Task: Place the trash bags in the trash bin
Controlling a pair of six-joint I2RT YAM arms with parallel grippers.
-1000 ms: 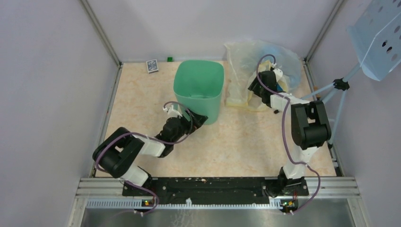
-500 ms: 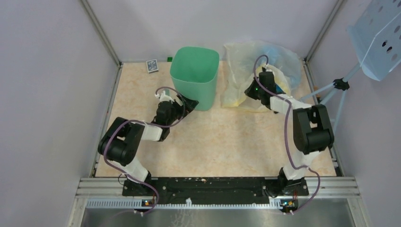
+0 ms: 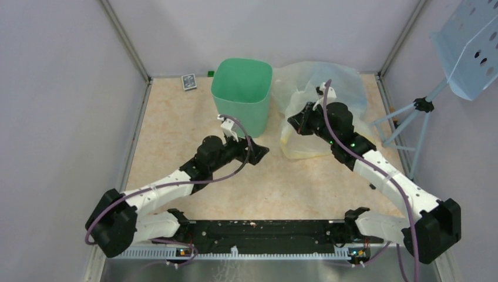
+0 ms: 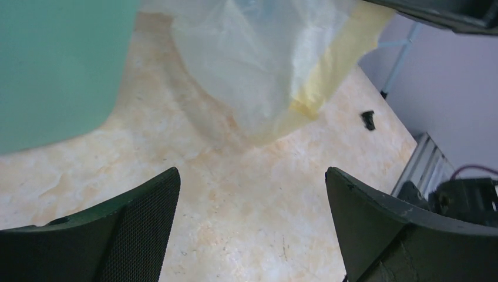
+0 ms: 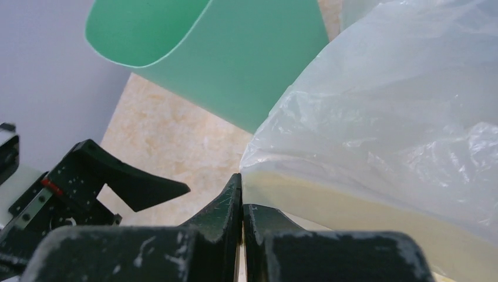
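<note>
**A:** Where is the bin?

**B:** The bin stands upright at the far middle of the desk, mouth up.

**A:** And the blue bags?

**B:** I cannot pick them out for sure. The clear bag sits just beside the bin, on its right. Its far right side looks faintly bluish, and I cannot tell more than that.

**A:** What about the right hand?

**B:** The right hand is at the clear bag's near left edge with its jaws pressed together. In the right wrist view the bag's yellowish fold runs straight into the fingertips. In the left wrist view the film hangs down from up there, with a shadow on the desk under it. So the hand has the bag's edge pinched, and that side is lifted.

**A:** And the left hand?

**B:** The left hand hangs well above the desk, just in front of the bin's near right corner. Its jaws are wide with nothing between them, and it faces the clear bag.

**A:** Is there anything else?

**B:** A small box and a green cube lie by the far wall, left of the bin. A perforated panel stands on a stand beyond the desk's right edge.
</note>
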